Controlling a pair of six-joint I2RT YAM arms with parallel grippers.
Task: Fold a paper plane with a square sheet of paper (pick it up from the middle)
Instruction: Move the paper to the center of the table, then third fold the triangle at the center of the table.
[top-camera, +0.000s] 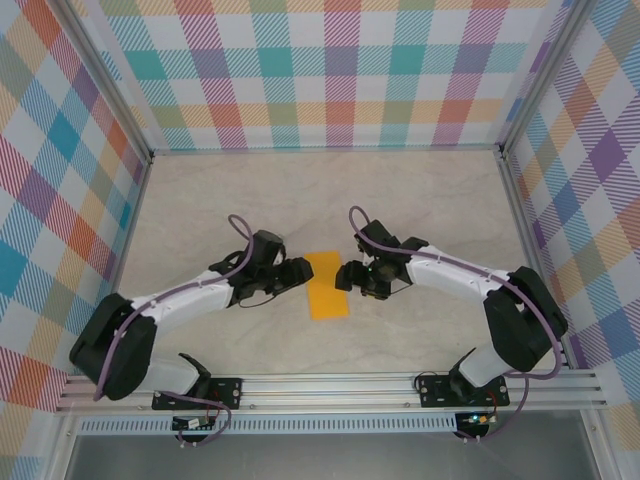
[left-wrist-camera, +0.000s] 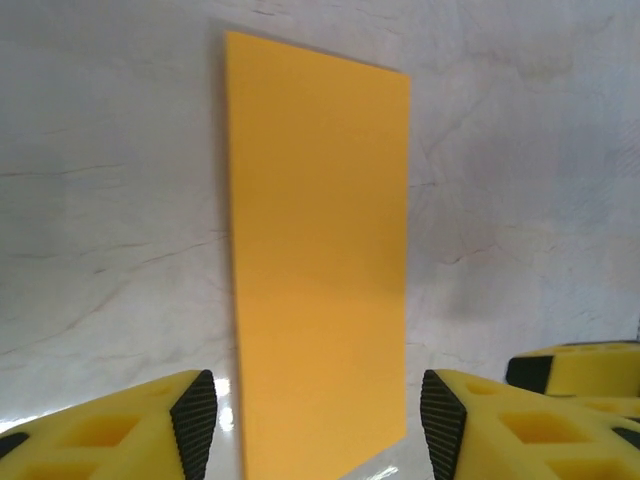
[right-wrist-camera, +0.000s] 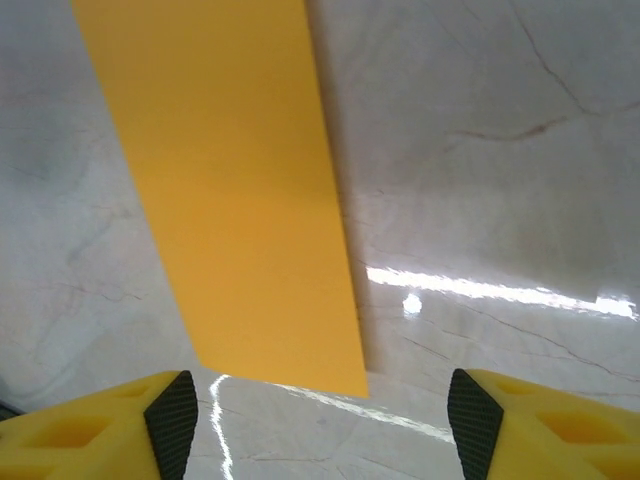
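L gripper (left-wrist-camera: 318, 420), R gripper (right-wrist-camera: 322, 420) spread (empty), flanking paper (top-camera: 326, 285).

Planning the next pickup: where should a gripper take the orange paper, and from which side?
Probably a long edge of the orange paper near its middle, coming low from either side. It lies flat, a narrow rectangle, so only its edges offer a hold.

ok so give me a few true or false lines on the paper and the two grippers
1. The orange sheet of paper lies flat on the table. True.
2. It is folded into a pointed dart. False: it shows as a plain rectangle.
3. The left gripper and the right gripper both have open jaws. True.
4. The right gripper holds the sheet in the air. False: it holds nothing.
5. The sheet lies between the two grippers. True.
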